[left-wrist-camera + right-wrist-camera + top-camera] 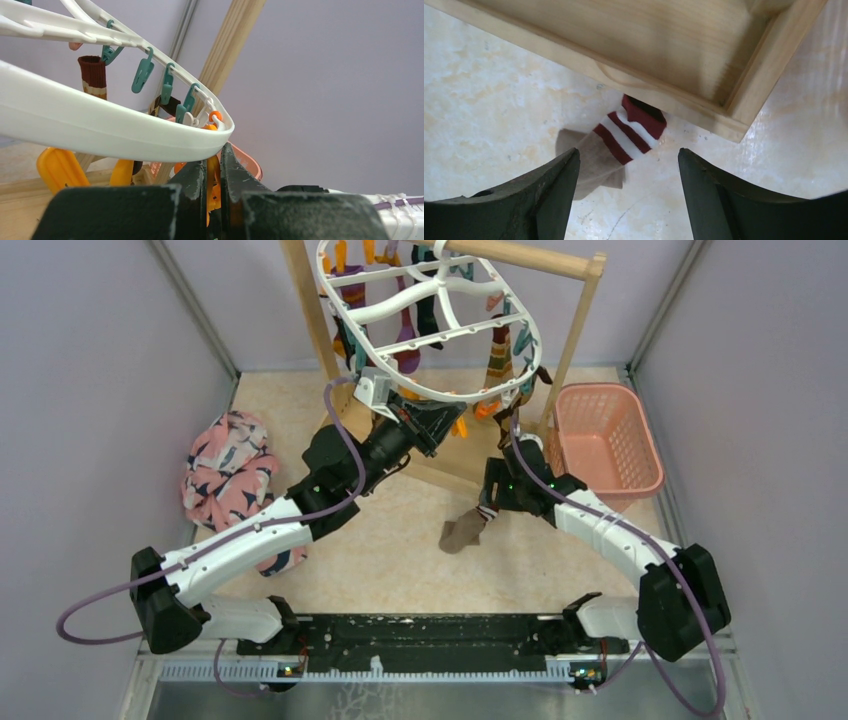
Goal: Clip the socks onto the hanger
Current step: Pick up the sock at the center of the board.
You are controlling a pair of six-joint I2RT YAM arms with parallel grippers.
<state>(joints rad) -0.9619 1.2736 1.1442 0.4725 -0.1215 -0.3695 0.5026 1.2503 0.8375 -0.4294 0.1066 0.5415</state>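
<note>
Left gripper (214,165) pinched tight on an orange clip (214,186) under the hanger (100,125) rim | right gripper (628,155) spread wide (holding nothing) above striped sock (621,137), frame centre.

the hanger (100,125) hangs on the rack (578,325) at the back; basket (610,388) to its right, cloth (225,475) far left, 1 sock (463,532) on the table (400,560) before it.

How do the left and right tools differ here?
The left tool is shut on an orange plastic clip under the white plastic oval hanger; the right tool is open and empty. The left is up at the hanger; the right points down over the beige red-striped sock. Both are black.
</note>
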